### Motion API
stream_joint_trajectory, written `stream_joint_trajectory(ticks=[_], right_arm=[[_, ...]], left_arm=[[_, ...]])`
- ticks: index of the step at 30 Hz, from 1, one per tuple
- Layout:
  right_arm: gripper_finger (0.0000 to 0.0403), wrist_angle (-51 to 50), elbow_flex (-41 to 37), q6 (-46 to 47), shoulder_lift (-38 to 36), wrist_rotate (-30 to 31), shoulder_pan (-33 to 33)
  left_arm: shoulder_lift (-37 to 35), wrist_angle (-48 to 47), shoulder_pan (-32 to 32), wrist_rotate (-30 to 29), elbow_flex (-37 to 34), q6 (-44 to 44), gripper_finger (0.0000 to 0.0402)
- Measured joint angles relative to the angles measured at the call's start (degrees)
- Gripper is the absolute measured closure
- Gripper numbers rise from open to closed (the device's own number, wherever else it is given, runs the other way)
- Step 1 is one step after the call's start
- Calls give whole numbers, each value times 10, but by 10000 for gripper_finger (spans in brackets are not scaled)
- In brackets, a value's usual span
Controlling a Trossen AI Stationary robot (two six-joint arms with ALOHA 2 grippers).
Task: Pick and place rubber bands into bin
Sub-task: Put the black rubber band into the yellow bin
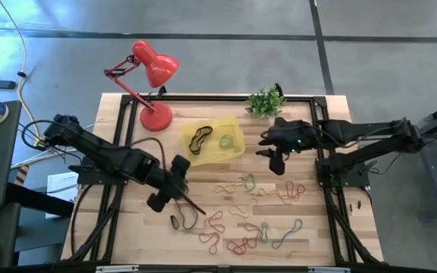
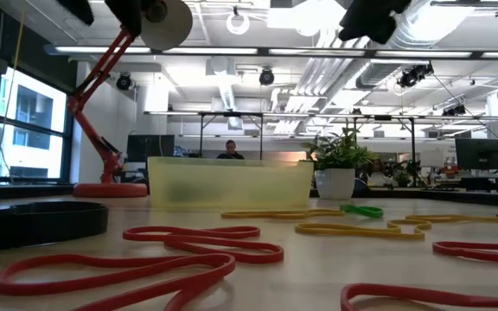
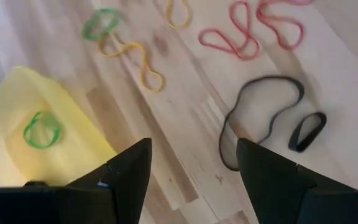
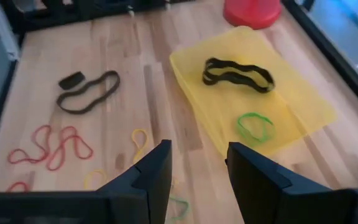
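Observation:
The yellow translucent bin (image 1: 234, 129) sits far of the table's middle, with one black band (image 4: 238, 73) and one green band (image 4: 255, 126) lying in it. Several red, orange, green and tan rubber bands (image 1: 249, 227) lie flat on the wood. A large black loop (image 3: 266, 118) and a small black one (image 3: 307, 132) lie near my left gripper (image 1: 174, 186). That gripper is open and hovers just near of the bin's left end. My right gripper (image 1: 270, 150) is open above the table, just right of the bin. In the wrist views my left gripper (image 3: 194, 149) and right gripper (image 4: 197, 152) hold nothing.
A red desk lamp (image 1: 152, 83) stands at the far left of the table, its base (image 4: 252, 11) close to the bin. A small potted plant (image 1: 265, 101) sits at the far edge. A black frame (image 1: 321, 144) borders the wooden top.

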Motion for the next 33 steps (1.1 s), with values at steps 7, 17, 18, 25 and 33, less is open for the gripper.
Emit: stream_joint_trajectory(ticks=[7, 17, 18, 25, 33], right_arm=[[258, -71, 0, 23, -11, 85, 45], [258, -125, 0, 66, -11, 93, 80], [258, -126, 0, 67, -11, 94, 84], [258, -132, 0, 90, -11, 111, 109], [258, -163, 0, 119, -11, 142, 138]], left_arm=[[93, 8, 3, 14, 0, 63, 177], [202, 14, 18, 64, 0, 117, 177], [209, 14, 22, 66, 0, 117, 177], [248, 14, 45, 73, 0, 95, 177], [286, 16, 54, 95, 0, 75, 177]])
